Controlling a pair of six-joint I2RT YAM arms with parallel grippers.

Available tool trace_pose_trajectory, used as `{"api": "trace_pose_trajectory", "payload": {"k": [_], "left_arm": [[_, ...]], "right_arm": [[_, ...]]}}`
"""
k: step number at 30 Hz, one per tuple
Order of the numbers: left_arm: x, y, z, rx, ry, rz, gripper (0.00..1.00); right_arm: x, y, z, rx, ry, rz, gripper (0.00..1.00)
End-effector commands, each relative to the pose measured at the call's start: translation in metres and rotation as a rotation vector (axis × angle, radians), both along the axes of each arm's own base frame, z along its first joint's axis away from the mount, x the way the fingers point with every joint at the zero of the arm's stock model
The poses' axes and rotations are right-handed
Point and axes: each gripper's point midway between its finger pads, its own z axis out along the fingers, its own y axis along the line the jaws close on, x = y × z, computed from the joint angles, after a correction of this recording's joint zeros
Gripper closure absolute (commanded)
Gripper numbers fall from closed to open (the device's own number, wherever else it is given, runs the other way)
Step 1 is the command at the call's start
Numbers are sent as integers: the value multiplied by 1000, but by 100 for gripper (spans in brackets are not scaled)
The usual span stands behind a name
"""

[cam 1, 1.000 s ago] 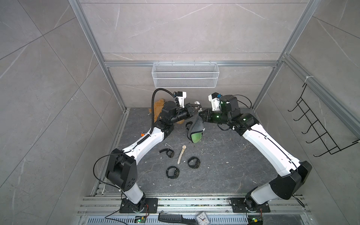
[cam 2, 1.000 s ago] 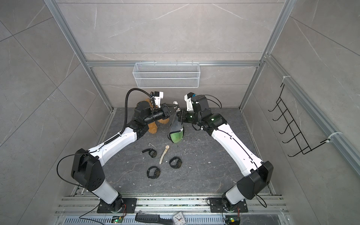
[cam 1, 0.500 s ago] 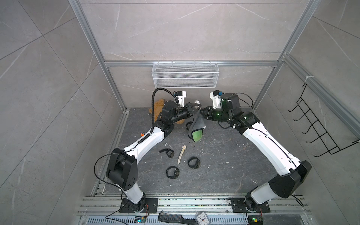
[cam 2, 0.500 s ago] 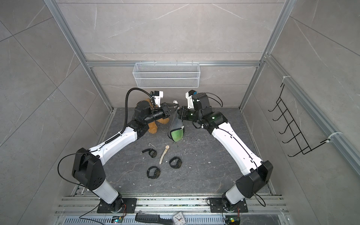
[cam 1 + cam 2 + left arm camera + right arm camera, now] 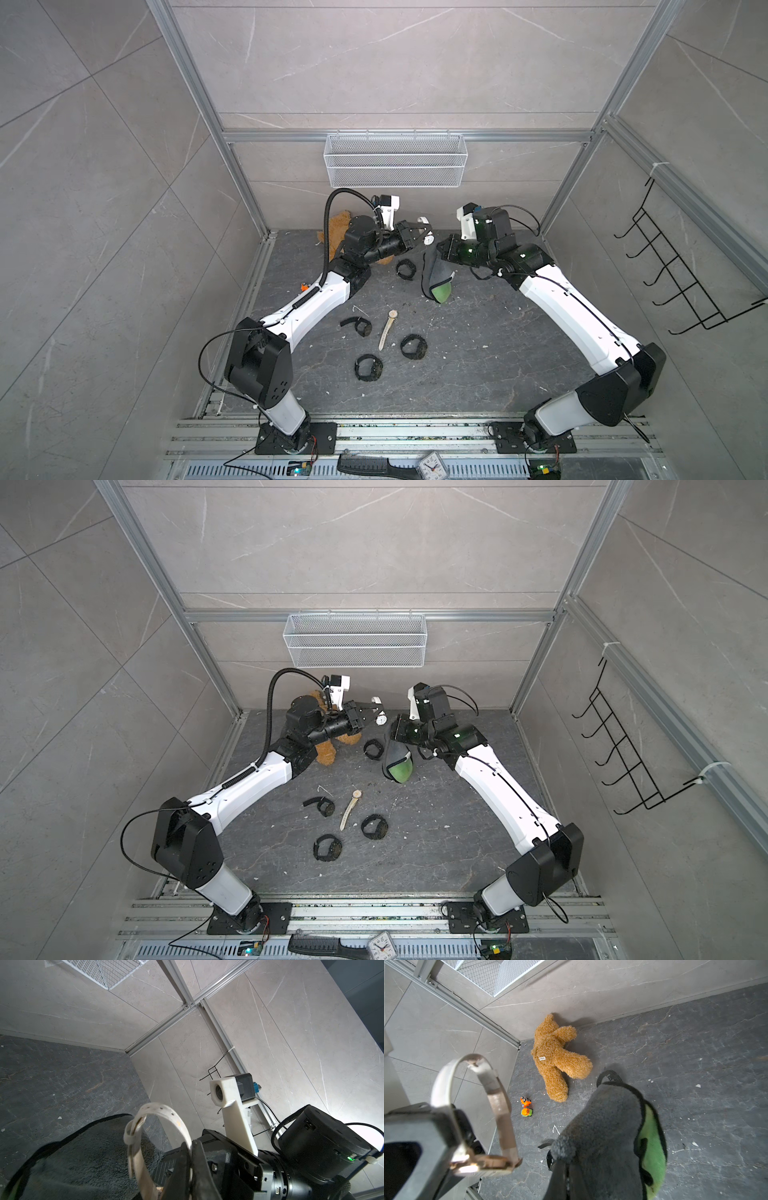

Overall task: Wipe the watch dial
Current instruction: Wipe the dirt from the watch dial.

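My left gripper is shut on the strap of a white watch, held above the back of the floor. The watch's round dial faces up in both top views. Its looped strap rises from the jaws. My right gripper is shut on a grey cloth with a green side that hangs down. The cloth hangs just right of the dial, with a small gap between them.
A brown teddy bear lies at the back left beside an orange toy. Several black watches and a beige one lie mid-floor. A wire basket hangs on the back wall and a hook rack on the right wall.
My right gripper has drawn the cloth a little to the right, away from the dial. The left gripper and the watch have barely moved.
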Motion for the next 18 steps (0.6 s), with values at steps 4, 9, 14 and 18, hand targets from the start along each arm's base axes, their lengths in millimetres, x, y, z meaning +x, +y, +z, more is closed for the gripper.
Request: {"api": "trace_pose_trajectory", "payload": {"k": [4, 9, 14, 18], "left_arm": [[-3, 11, 28, -51, -72, 4, 100], [4, 10, 23, -53, -60, 9, 100], [8, 7, 21, -72, -48, -1, 100], [9, 5, 19, -75, -41, -5, 100]], "right_arm": [[-19, -4, 31, 48, -50, 14, 100], [-24, 4, 37, 82, -47, 41, 100], [-23, 21, 42, 117, -45, 78, 100], [-17, 32, 49, 142, -59, 99, 100]]}}
